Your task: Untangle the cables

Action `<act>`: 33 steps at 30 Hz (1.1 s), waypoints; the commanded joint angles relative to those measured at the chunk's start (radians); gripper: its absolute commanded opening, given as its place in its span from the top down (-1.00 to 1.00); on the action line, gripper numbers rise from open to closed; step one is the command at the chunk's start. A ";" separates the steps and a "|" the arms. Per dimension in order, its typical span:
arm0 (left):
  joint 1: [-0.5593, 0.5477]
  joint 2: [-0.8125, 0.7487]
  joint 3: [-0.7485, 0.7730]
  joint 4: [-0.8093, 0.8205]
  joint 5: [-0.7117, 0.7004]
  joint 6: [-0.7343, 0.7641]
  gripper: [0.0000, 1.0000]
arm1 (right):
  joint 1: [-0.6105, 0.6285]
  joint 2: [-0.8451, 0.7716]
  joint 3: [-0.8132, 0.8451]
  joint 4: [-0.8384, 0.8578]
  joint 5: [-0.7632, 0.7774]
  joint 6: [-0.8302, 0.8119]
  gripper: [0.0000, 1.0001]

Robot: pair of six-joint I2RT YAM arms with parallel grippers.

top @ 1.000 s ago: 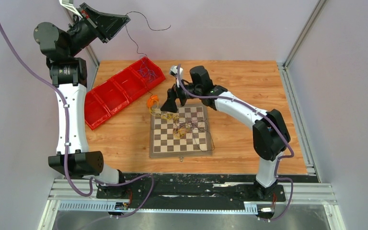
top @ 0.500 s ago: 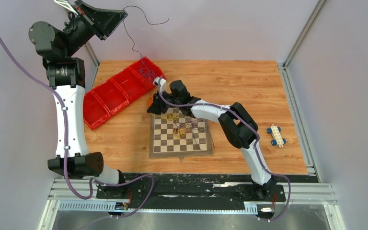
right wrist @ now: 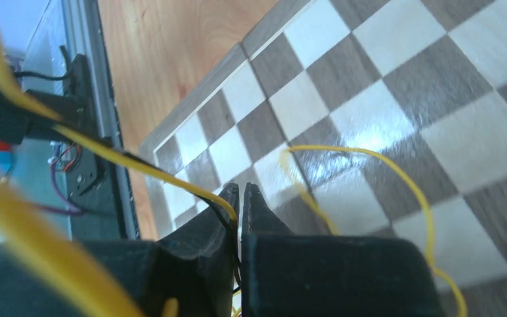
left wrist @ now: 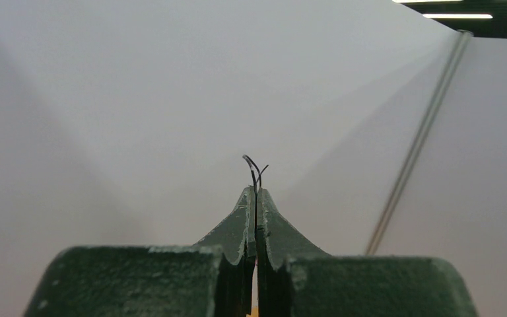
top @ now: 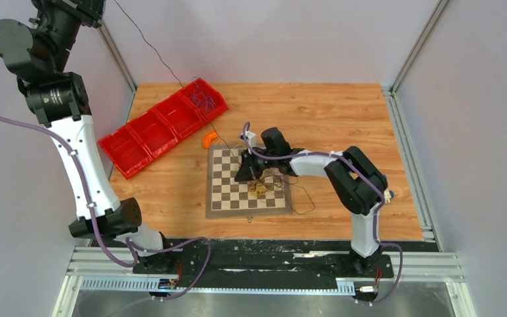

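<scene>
On chessboard (top: 221, 191), right tool (right wrist: 241, 189) newly tight on cables (right wrist: 171, 177).

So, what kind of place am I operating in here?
Looks like a lab robot test cell: plain white panel walls on aluminium framing, a wooden tabletop, and staged props: chessboard, red bin tray, cables.

White-and-black left arm (top: 79, 158) reached high; dark-green two-finger left gripper (left wrist: 256, 198) pinched thin black cable (left wrist: 254, 168). White-and-black right arm (top: 317, 160) folded low; black right gripper (right wrist: 241, 198) clamped thin yellow cable (right wrist: 171, 177).
</scene>
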State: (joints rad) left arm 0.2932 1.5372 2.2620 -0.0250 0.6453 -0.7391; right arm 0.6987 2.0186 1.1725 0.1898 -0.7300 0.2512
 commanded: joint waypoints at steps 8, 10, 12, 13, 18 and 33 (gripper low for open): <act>0.070 0.052 -0.047 -0.089 -0.168 0.211 1.00 | -0.068 -0.180 -0.101 -0.180 -0.128 -0.157 0.94; 0.070 0.027 -0.122 -0.104 -0.081 0.273 1.00 | -0.076 -0.193 -0.075 -0.186 -0.174 -0.158 1.00; 0.070 -0.015 -0.253 -0.124 0.062 0.392 1.00 | -0.077 -0.216 -0.041 -0.200 -0.225 -0.167 1.00; 0.070 -0.031 -0.296 -0.146 0.111 0.438 1.00 | -0.077 -0.230 -0.024 -0.217 -0.242 -0.173 1.00; 0.071 -0.127 -0.562 -0.622 0.265 0.988 1.00 | -0.077 -0.278 0.064 -0.406 -0.226 -0.330 1.00; -0.093 -0.285 -0.993 -0.999 0.534 1.322 -0.71 | -0.040 -0.287 0.168 -0.635 -0.085 -0.440 1.00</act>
State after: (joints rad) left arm 0.3271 1.3289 1.2984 -1.0016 0.9817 0.5922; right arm 0.6357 1.7451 1.2705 -0.4274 -0.8536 -0.1715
